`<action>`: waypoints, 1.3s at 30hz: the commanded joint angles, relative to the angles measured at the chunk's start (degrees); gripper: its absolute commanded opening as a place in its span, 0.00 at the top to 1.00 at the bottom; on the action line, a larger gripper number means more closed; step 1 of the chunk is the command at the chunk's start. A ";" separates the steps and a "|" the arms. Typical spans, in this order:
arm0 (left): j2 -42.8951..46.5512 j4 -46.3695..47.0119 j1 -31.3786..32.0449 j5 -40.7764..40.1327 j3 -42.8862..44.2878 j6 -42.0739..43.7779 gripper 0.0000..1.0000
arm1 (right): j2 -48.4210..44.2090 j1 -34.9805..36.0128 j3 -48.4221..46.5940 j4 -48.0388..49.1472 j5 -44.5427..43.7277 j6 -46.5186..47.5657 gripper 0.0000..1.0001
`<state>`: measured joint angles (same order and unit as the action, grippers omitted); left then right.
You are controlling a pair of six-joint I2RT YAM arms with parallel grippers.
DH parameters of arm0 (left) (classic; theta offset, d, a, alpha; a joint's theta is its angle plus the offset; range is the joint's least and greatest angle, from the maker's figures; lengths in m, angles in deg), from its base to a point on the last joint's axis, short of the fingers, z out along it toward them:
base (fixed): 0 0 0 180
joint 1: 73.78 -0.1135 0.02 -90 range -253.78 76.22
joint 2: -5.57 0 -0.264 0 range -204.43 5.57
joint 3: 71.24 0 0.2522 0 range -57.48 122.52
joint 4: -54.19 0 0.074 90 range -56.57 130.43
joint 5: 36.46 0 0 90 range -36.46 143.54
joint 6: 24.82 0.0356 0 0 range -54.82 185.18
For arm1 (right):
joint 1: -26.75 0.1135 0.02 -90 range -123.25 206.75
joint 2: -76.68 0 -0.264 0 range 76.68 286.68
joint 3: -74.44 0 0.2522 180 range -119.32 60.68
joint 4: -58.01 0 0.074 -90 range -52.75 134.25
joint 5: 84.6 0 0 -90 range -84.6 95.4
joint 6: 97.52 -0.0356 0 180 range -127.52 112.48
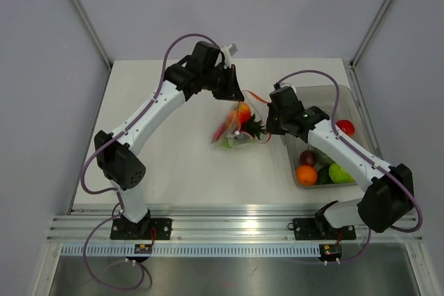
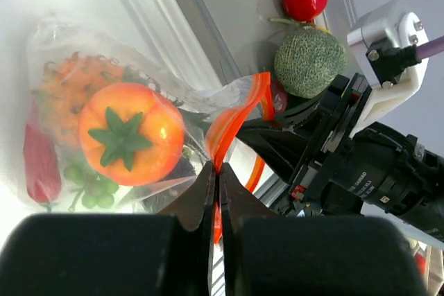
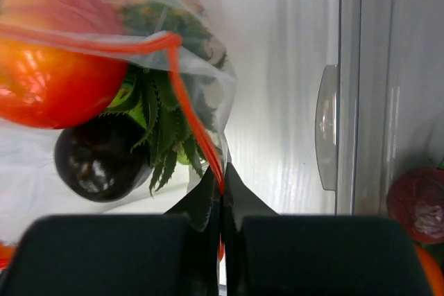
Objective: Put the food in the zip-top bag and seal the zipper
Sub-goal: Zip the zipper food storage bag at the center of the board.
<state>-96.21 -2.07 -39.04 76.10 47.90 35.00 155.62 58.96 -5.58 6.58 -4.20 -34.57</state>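
White table (image 1: 173, 164), grey walls (image 1: 41, 67), aluminium rail (image 1: 229, 229) along bottom of frame. Zip-top bag (image 1: 234, 129) at centre, food (image 2: 128, 133) inside. Left gripper (image 2: 216, 171) pinched tight on zipper (image 2: 236, 119); right gripper (image 3: 222, 178) clamped on it too. Clear bin (image 1: 333, 102) at right.

White print (image 2: 361, 184) on the right arm (image 2: 399, 171) is unreadable.

White table (image 1: 173, 164) carrying a bag and a bin.
A clear zip-top bag (image 1: 234, 131) stuffed with toy food (image 1: 243, 111) rests around mid-table, somewhat to the far side. A rigid clear bin (image 1: 325, 96) with more toy fruit (image 1: 306, 175) sits at the right, just beside the bag.
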 commanded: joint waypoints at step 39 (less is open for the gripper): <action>42.21 72.29 2.17 -4.03 -75.33 33.95 0.29 | 0.96 -8.30 -0.27 11.92 19.09 -8.46 1.00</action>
<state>-50.53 58.91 -37.09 70.90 -28.38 67.24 157.04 50.96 -4.75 16.59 13.68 -43.75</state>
